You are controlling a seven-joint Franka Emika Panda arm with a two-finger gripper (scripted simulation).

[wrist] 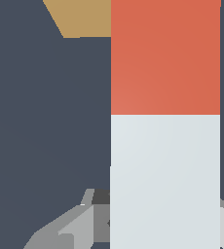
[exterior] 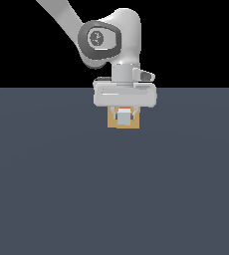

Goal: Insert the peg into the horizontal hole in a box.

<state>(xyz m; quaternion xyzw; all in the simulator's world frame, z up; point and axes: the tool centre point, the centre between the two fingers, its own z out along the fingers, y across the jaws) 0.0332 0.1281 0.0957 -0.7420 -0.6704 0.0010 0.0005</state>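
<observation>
Peg (exterior: 122, 118) sits clamped between the two fingers of the gripper (exterior: 123, 115), seen end-on in the exterior view so that only its pale grey-white end face shows, with a thin strip of the red-orange section just above that face. Directly behind the peg stands the tan box (exterior: 112, 121), whose edges show around the held bar on both sides and below; the hole cannot be made out, since the peg and the fingers cover the middle of the box's face. Whether the peg's far end touches the box or has entered it cannot be told from either view. The gripper's wide white body (exterior: 125, 94) hangs just above the box, and the arm (exterior: 104, 37) rises from it toward the exterior view's upper left. Box and gripper sit on or over the dark blue-grey floor (exterior: 111, 199). In the wrist view the peg (wrist: 165, 121) fills much of the picture, its pale part (wrist: 165, 180) nearer the grey gripper parts (wrist: 80, 226) and its red-orange part (wrist: 165, 56) running on toward a corner of the box (wrist: 84, 17), which shows beside the red-orange section.
</observation>
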